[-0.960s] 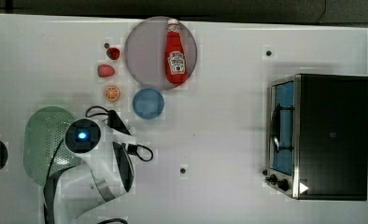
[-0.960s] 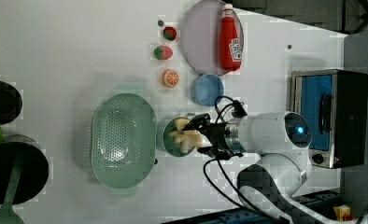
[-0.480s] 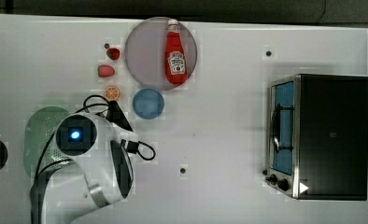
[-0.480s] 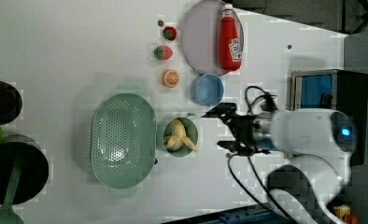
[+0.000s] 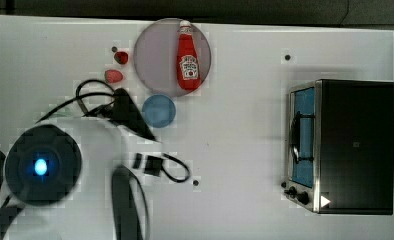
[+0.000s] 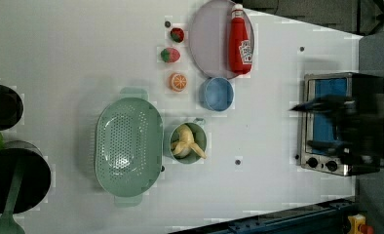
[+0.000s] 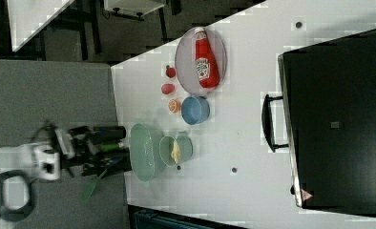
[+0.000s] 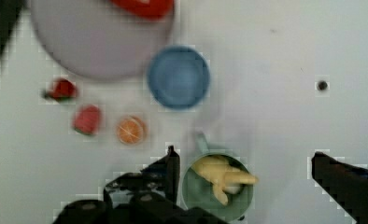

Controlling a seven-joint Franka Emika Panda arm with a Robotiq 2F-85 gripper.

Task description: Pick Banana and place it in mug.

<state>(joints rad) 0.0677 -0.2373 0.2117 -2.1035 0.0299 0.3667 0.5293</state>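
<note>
The banana (image 6: pixel 186 143) sits inside the pale green mug (image 6: pixel 200 155), curled against the bottom with one tip poking over the rim at about four o'clock in the left view. So the placing looks done, as far as I can judge. It reads as a small toy bunch: light, probably hard plastic and a bit slick, not something that bruises. If it needed lifting again, I'd take it across the thick middle of the bunch where the curve is widest, coming straight down so the mug wall doesn't get knocked.

The gripper (image 8: pixel 243 186) is spread wide with nothing between its fingers (image 8: pixel 172 169). Through the wrist view the mug and banana lie in the gap between the two fingers, well below them, the arm clearly raised off the table (image 6: pixel 278 122).

In the left view the mug stands just beside the perforated green basket (image 6: pixel 128 145), at its three o'clock, and the blue cup (image 6: pixel 217 94) is near the mug at roughly one o'clock. The orange slice (image 6: pixel 178 81) lies at the mug's twelve o'clock.
</note>
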